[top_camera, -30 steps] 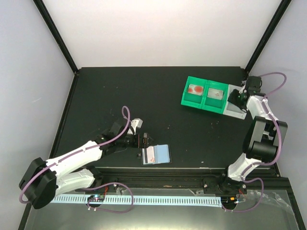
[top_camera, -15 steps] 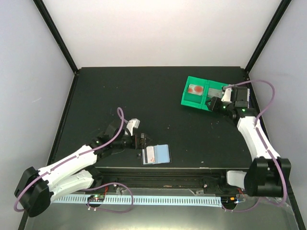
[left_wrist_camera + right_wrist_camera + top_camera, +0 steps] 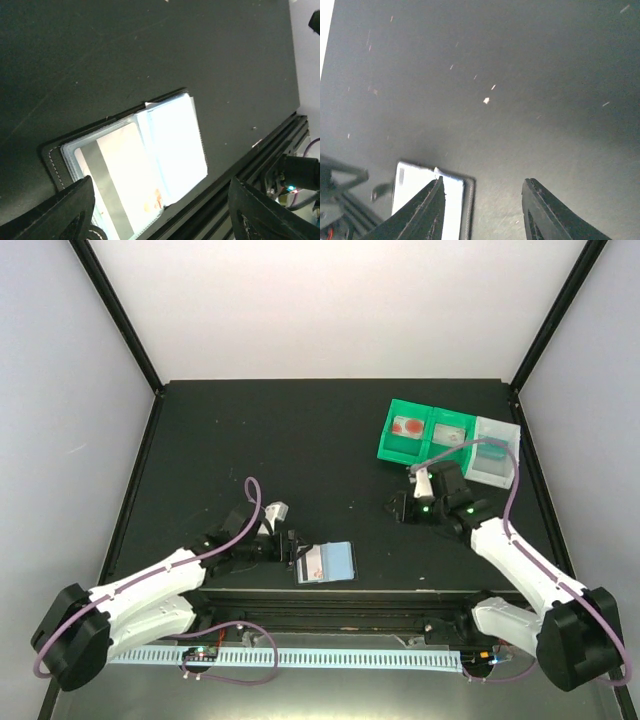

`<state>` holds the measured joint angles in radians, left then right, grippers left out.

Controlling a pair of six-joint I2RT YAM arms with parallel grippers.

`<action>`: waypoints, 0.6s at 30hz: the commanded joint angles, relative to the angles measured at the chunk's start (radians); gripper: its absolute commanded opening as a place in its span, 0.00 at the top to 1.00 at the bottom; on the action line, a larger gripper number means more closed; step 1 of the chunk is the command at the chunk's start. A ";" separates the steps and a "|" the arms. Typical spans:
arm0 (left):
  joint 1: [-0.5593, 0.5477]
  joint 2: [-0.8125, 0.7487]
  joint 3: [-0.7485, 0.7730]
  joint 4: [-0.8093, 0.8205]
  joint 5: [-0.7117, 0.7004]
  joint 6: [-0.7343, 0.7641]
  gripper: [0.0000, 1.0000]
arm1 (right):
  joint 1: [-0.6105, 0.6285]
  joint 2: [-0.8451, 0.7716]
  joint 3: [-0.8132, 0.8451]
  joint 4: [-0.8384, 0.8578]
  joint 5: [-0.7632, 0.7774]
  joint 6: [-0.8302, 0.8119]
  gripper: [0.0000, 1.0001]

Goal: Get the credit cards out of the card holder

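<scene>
The card holder (image 3: 325, 562) lies open and flat near the table's front edge, its black stitched border (image 3: 52, 161) showing in the left wrist view. A whitish credit card (image 3: 125, 172) with a grey stripe sits in its left panel, and a pale blue panel (image 3: 177, 142) lies beside it. My left gripper (image 3: 296, 548) hovers at the holder's left end, open, its jaws (image 3: 165, 220) wide on either side of the cards with nothing gripped. My right gripper (image 3: 398, 508) is open over bare table to the holder's right. In the right wrist view the holder's corner (image 3: 468, 200) shows by the left finger (image 3: 427, 212).
A green tray (image 3: 425, 440) with a white end compartment (image 3: 495, 462) stands at the back right; two of its compartments hold pale items with red marks. Just in front of the card holder runs a black rail (image 3: 330, 595) along the table's front edge.
My right arm has swung from the tray at the back right down toward the middle of the table, nearer the card holder. My left gripper edged closer to the holder and its jaws narrowed slightly.
</scene>
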<state>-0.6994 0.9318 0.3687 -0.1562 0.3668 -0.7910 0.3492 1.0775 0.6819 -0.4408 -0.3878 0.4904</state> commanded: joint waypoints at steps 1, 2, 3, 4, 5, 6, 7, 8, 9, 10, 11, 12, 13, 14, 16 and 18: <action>0.007 0.058 0.003 0.021 -0.009 -0.012 0.28 | 0.121 -0.006 -0.048 0.080 0.027 0.080 0.57; 0.007 0.068 0.003 0.021 -0.009 -0.010 0.30 | 0.151 -0.006 -0.059 0.093 0.034 0.097 0.57; 0.008 0.078 0.001 0.020 -0.011 -0.008 0.32 | 0.177 -0.005 -0.068 0.109 0.043 0.112 0.57; 0.007 0.086 0.001 0.018 -0.014 -0.006 0.34 | 0.206 -0.004 -0.077 0.125 0.052 0.126 0.58; 0.007 0.090 0.001 0.013 -0.018 -0.002 0.35 | 0.231 -0.004 -0.085 0.142 0.060 0.141 0.58; 0.006 0.095 0.001 0.009 -0.025 0.002 0.35 | 0.256 -0.003 -0.094 0.159 0.067 0.155 0.59; 0.006 0.098 -0.001 0.001 -0.036 0.004 0.35 | 0.281 -0.002 -0.104 0.176 0.073 0.171 0.59; 0.006 0.101 -0.004 -0.009 -0.047 0.006 0.35 | 0.313 0.001 -0.115 0.192 0.080 0.190 0.60; 0.004 0.103 -0.007 -0.015 -0.055 0.006 0.35 | 0.338 0.003 -0.123 0.206 0.087 0.204 0.60; 0.003 0.106 -0.010 -0.018 -0.060 0.007 0.35 | 0.362 0.007 -0.131 0.220 0.093 0.218 0.61; 0.004 0.109 -0.014 -0.017 -0.060 0.006 0.36 | 0.390 0.013 -0.136 0.234 0.098 0.231 0.61; 0.003 0.113 -0.018 -0.014 -0.057 0.004 0.36 | 0.418 0.020 -0.140 0.247 0.103 0.245 0.61; 0.004 0.117 -0.024 -0.007 -0.055 0.002 0.37 | 0.444 0.031 -0.143 0.262 0.108 0.258 0.61; 0.003 0.119 -0.031 -0.002 -0.053 -0.001 0.37 | 0.472 0.043 -0.145 0.279 0.113 0.272 0.61; 0.002 0.124 -0.042 0.008 -0.047 -0.006 0.39 | 0.519 0.076 -0.149 0.319 0.119 0.297 0.61; 0.001 0.127 -0.052 0.020 -0.049 -0.003 0.39 | 0.557 0.121 -0.147 0.364 0.124 0.305 0.61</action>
<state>-0.6994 1.0489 0.3355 -0.1581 0.3328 -0.7967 0.8429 1.1400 0.5415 -0.2016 -0.2993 0.7372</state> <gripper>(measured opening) 0.616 0.387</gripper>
